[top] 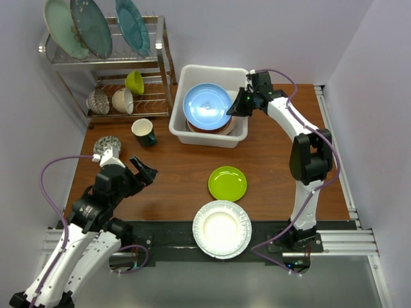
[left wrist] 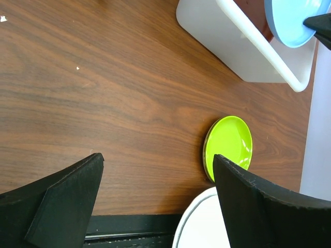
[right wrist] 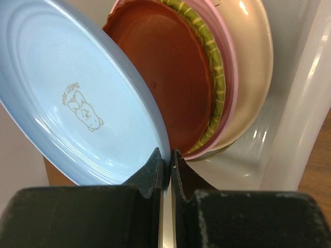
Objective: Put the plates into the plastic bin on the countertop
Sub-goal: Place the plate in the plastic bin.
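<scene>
Wood-grain countertop [top: 173, 186]: one plastic bin [top: 209, 136]. One blue plate [top: 207, 106] tilted over it, rim clamped by right gripper [top: 234, 108] (four stacked plates [right wrist: 181, 77] beneath). Outside bin: one lime green plate [top: 227, 183], one white fluted plate [top: 222, 229]. Left gripper [top: 146, 172] spread wide, empty.

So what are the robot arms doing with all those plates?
The right gripper, jaws shut on the rim of a round light blue plate, holds it tilted above other plates stacked in the white rectangular plastic bin. A round lime green plate and a white fluted-rim plate wait on the reddish-brown wooden countertop. The left gripper hovers, jaws open, empty.
</scene>
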Controlling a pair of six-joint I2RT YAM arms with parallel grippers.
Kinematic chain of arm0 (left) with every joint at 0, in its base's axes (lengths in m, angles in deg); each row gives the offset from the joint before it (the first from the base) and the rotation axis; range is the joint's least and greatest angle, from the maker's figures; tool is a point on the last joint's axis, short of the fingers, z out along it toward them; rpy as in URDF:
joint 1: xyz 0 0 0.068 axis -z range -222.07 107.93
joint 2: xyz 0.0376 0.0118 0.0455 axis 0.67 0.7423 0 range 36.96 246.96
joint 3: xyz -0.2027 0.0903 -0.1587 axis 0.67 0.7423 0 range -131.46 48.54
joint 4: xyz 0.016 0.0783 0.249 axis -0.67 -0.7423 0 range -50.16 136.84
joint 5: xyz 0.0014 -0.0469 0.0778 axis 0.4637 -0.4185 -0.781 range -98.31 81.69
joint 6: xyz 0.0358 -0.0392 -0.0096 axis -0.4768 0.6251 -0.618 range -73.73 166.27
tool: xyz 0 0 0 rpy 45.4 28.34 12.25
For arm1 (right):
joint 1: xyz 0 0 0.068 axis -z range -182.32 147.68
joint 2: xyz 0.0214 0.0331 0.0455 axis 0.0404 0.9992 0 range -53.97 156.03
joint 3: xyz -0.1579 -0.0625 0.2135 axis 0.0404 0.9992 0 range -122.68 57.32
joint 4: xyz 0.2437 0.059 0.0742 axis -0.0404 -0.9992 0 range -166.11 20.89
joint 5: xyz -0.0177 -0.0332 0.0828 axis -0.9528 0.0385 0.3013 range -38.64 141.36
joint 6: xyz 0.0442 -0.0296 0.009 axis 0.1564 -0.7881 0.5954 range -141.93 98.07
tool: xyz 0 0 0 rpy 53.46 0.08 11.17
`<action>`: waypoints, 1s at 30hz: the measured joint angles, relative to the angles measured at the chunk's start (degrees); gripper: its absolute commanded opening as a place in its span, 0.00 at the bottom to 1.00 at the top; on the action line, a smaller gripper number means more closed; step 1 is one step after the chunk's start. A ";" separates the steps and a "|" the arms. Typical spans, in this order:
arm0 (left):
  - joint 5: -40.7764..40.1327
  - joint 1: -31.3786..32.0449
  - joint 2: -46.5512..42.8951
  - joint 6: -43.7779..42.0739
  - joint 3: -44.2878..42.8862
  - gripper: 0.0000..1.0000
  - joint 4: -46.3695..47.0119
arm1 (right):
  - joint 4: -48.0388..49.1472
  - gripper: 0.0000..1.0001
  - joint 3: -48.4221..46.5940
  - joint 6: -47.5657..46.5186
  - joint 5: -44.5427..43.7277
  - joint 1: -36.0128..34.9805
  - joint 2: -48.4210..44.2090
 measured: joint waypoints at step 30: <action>2.80 0.00 -0.15 0.24 4.81 0.90 2.75 | -2.86 0.59 -3.02 2.05 -5.81 0.09 2.95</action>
